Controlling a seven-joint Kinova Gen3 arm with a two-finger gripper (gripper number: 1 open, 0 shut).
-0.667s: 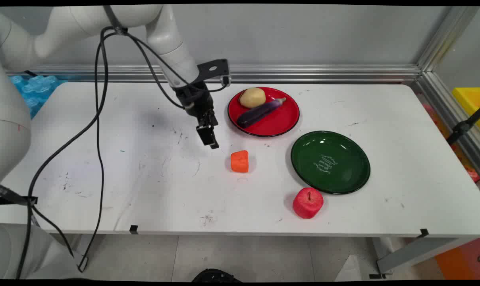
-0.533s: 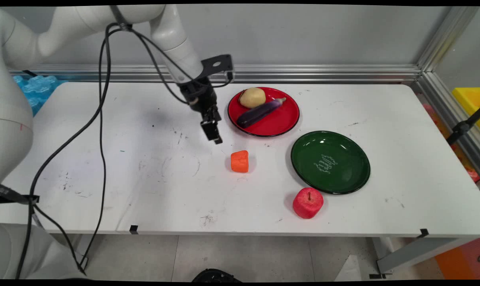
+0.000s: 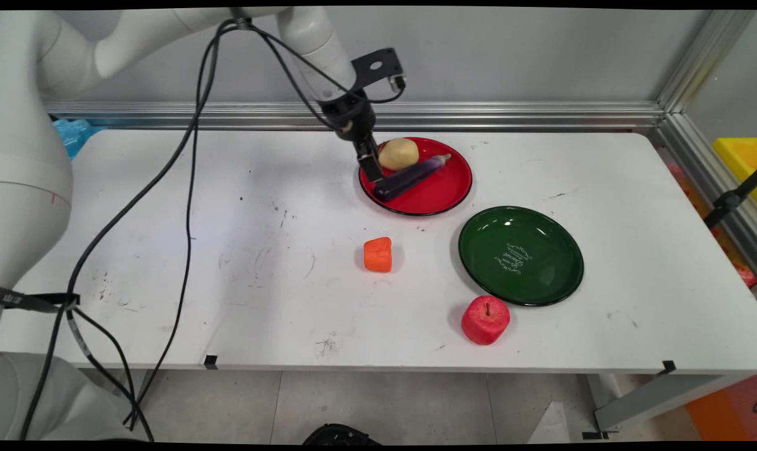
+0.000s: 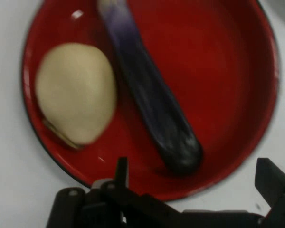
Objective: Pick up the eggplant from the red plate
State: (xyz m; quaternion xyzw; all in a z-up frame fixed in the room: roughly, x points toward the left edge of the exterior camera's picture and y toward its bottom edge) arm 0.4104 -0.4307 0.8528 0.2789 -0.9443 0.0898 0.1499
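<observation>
Two cameras: one fixed and wide over the bench, one close on the hand.

The main view stands above the near edge of the bench point(image 3: 228, 300) and looks down and across it toward the grey wall at 12 o'clock, taking in the whole top from far enough off that every item is small. The hand view rides on the arm's hand and looks along the gripper point(image 4: 194, 178), whose black linkage rises from 6 o'clock, very near the surface. Both views share the red plate point(image 3: 444, 191) point(image 4: 213, 57) with the potato point(image 3: 399, 153) point(image 4: 76, 92) and the eggplant point(image 3: 409, 177) point(image 4: 152, 102), which fill the hand view.
</observation>
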